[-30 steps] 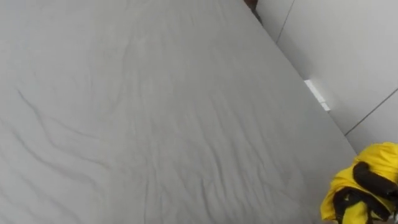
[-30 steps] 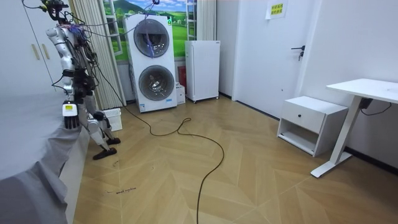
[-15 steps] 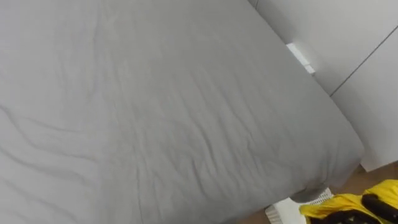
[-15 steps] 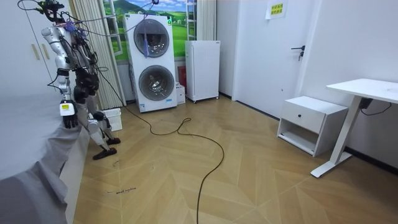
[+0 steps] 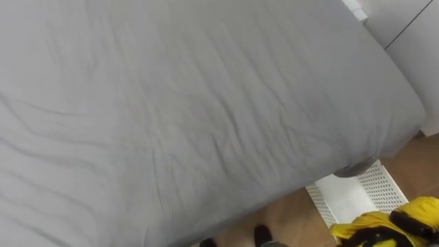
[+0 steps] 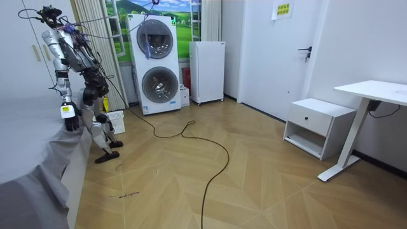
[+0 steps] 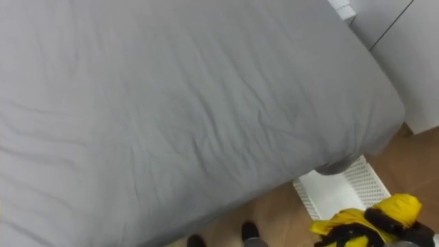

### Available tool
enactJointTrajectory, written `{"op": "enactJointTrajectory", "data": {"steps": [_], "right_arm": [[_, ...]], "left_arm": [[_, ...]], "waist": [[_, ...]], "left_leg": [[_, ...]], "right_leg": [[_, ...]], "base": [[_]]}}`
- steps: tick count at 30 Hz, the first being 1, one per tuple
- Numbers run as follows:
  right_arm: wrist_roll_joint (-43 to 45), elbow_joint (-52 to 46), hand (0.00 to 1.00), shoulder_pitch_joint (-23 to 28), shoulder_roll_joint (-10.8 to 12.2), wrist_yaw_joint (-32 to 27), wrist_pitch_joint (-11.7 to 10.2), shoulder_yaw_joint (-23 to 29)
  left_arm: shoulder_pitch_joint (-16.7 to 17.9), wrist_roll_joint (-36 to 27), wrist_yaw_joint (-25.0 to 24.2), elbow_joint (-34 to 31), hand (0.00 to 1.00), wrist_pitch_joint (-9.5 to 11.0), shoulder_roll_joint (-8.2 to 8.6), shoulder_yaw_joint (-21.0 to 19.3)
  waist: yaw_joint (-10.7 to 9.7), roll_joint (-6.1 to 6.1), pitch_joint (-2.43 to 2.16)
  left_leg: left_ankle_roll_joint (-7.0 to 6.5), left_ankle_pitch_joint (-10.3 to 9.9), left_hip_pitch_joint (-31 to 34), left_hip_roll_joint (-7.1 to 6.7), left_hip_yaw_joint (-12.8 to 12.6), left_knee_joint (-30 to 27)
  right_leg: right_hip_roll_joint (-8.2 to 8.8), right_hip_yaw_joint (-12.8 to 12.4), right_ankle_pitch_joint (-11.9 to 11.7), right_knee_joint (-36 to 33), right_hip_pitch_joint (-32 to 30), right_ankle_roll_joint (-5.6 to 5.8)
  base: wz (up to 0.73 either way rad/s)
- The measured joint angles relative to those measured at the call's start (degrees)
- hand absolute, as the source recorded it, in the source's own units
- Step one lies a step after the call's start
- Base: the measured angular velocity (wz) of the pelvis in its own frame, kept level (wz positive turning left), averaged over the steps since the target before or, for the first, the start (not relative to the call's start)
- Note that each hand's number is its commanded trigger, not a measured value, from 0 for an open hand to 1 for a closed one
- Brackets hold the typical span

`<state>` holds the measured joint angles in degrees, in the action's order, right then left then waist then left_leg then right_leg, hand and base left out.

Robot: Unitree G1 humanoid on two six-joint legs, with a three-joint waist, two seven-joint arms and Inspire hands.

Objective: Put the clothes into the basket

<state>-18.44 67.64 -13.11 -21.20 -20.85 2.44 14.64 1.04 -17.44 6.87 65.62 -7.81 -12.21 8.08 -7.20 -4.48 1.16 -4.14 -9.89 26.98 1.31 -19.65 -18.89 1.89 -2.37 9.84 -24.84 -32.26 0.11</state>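
Observation:
A yellow garment (image 5: 376, 228) hangs bunched at the lower right of the eye views, above the wooden floor. My right hand (image 5: 414, 223) is shut on it, with dark fingers wrapped into the cloth (image 7: 401, 206). Just left of and above the garment stands a white slotted basket (image 5: 343, 197), partly tucked under the corner of the grey bed (image 5: 192, 103). In the room view I stand at the bed's corner at the room view's left, and my left hand (image 6: 68, 122) hangs beside the mattress edge.
The grey sheet covers most of the eye views. White wardrobe doors (image 5: 418, 41) rise at the far right. In the room view a stacked washer and dryer (image 6: 154, 63), a white cabinet and a dark cable on the floor lie behind me.
The eye view has swung down toward the bed's corner, bringing the basket and floor into sight. In the room view my upper body has leaned further toward the bed. The garment stays in my right hand.

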Motion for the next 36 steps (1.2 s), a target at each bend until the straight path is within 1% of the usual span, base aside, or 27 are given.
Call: {"op": "enactJointTrajectory", "data": {"steps": [1,3,5,6,9,10,12,16,17,18,19,21,23,27,31,36], "right_arm": [[-0.12,0.00,1.00,-0.52,-0.01,-0.28,-0.04,0.00],[-0.14,-0.01,1.00,-2.27,-0.11,-1.33,-0.67,-0.01],[-0.43,-0.07,1.00,-2.76,-0.28,-1.95,-1.42,-0.02],[-1.43,-0.08,1.00,-2.81,-0.38,-2.27,-2.12,-0.10],[-2.70,-0.02,1.00,-2.63,-1.19,-2.44,-2.61,-1.11],[-2.72,0.03,1.00,-2.65,-1.25,-2.47,-2.73,-1.10],[-3.58,0.85,1.00,-2.68,-1.27,-2.54,-3.71,-1.18],[-4.05,1.24,1.00,-2.63,-1.41,-2.86,-4.23,-1.14],[-4.05,1.24,0.97,-2.63,-1.55,-2.92,-4.35,-1.16],[-4.05,1.24,0.65,-2.66,-1.82,-2.92,-4.38,-1.19],[-4.05,1.24,0.57,-2.65,-2.01,-2.92,-4.38,-1.25],[-3.99,1.24,0.00,-2.59,-2.82,-2.95,-4.40,-1.25],[-3.98,1.24,0.00,-2.58,-3.39,-3.15,-4.48,-1.19],[-4.06,1.23,0.00,-2.70,-4.18,-4.68,-6.18,-0.94],[-4.44,1.45,0.00,-2.84,-4.79,-6.21,-6.27,-0.96],[-4.42,1.47,0.00,-3.17,-5.95,-8.10,-6.73,-0.99]], "left_arm": [[-0.15,0.01,0.01,0.21,0.00,0.18,0.05,0.01],[-0.63,-0.24,0.15,0.55,0.00,0.76,0.14,0.22],[-0.97,-0.84,0.57,0.68,0.00,0.88,0.14,1.17],[-1.09,-1.15,0.62,0.66,0.00,0.88,0.19,1.27],[-1.65,-2.28,1.46,0.66,0.00,1.26,0.22,2.41],[-1.64,-2.27,1.46,0.66,0.00,1.44,0.24,2.64],[-1.57,-2.37,1.52,0.65,0.00,1.91,0.24,3.59],[-1.58,-2.40,1.51,0.58,0.00,2.10,0.24,3.64],[-1.56,-2.40,1.50,0.60,0.00,2.35,0.24,3.66],[-1.55,-2.40,1.50,0.62,0.00,2.61,0.24,3.92],[-1.54,-2.40,1.49,0.62,0.00,2.75,0.24,4.05],[-1.52,-2.39,1.48,0.62,0.00,3.04,0.24,4.57],[-1.51,-2.35,1.44,0.61,0.00,3.12,0.24,4.58],[-1.48,-2.37,1.38,0.51,0.00,3.16,0.23,4.61],[-1.31,-2.40,1.39,0.43,0.00,3.82,0.19,4.72],[-0.75,-2.39,1.52,0.21,0.00,5.01,-0.27,5.78]], "waist": [[0.07,-0.15,-0.04],[0.07,-0.78,0.24],[0.08,-1.32,0.35],[0.35,-1.56,0.31],[1.38,-2.03,0.28],[1.40,-2.18,0.27],[1.45,-2.48,0.25],[1.45,-2.56,0.27],[1.52,-2.61,0.28],[1.62,-2.70,0.30],[1.69,-2.76,0.29],[1.70,-2.99,0.29],[1.70,-3.10,0.30],[1.47,-3.07,0.32],[1.31,-2.77,0.51],[1.16,-2.45,0.69]], "left_leg": [[-0.06,0.14,0.54,0.00,-0.20,0.01],[-0.20,0.40,1.93,-0.01,-0.50,-0.02],[-0.23,0.50,2.64,-0.02,-0.55,0.07],[-0.21,0.57,2.82,-0.01,-0.53,0.26],[-0.15,0.62,3.55,-0.03,-0.39,0.31],[-0.14,0.66,3.71,-0.04,-0.38,0.30],[-0.13,0.71,3.85,-0.17,-0.23,0.30],[-0.14,0.71,3.84,-0.25,-0.39,0.08],[-0.14,0.71,3.84,-0.25,-0.48,0.06],[-0.14,0.71,3.84,-0.25,-0.48,0.07],[-0.14,0.71,3.84,-0.25,-0.49,0.07],[-0.14,0.71,3.80,-0.30,-0.59,0.08],[-0.14,0.72,3.79,-0.31,-0.72,0.08],[-0.13,0.83,3.68,-0.80,-0.76,0.06],[-0.15,0.92,3.43,-1.12,-0.74,0.06],[-0.15,0.93,3.62,-1.07,-0.62,-0.42]], "right_leg": [[-0.03,-0.13,-0.08,-0.06,-0.52,0.04],[0.11,-0.15,-0.22,-0.65,-2.17,0.05],[0.19,-0.13,-0.22,-1.02,-2.99,0.05],[0.24,-0.06,-0.20,-1.04,-3.30,0.03],[0.36,0.36,-0.11,-1.03,-3.97,-0.10],[0.43,0.53,-0.07,-1.02,-4.06,-0.14],[0.64,0.96,0.26,-1.13,-4.07,-0.21],[1.02,1.22,0.95,-1.83,-4.10,-0.17],[1.04,1.22,1.03,-1.89,-4.10,-0.17],[1.05,1.29,1.05,-1.90,-4.10,-0.17],[1.06,1.31,1.06,-1.90,-4.10,-0.17],[1.16,1.34,1.34,-2.03,-4.15,-0.15],[1.24,1.42,1.46,-2.33,-4.27,-0.23],[2.13,1.46,2.36,-4.12,-4.93,-0.33],[2.13,1.15,2.94,-5.05,-5.03,-0.28],[2.10,1.03,2.94,-5.17,-5.15,-0.27]], "base": [[0.00],[0.00],[0.00],[0.00],[0.02],[0.10],[0.11],[0.10],[0.06],[0.04],[0.03],[0.05],[0.02],[0.05],[0.06],[0.00]]}}
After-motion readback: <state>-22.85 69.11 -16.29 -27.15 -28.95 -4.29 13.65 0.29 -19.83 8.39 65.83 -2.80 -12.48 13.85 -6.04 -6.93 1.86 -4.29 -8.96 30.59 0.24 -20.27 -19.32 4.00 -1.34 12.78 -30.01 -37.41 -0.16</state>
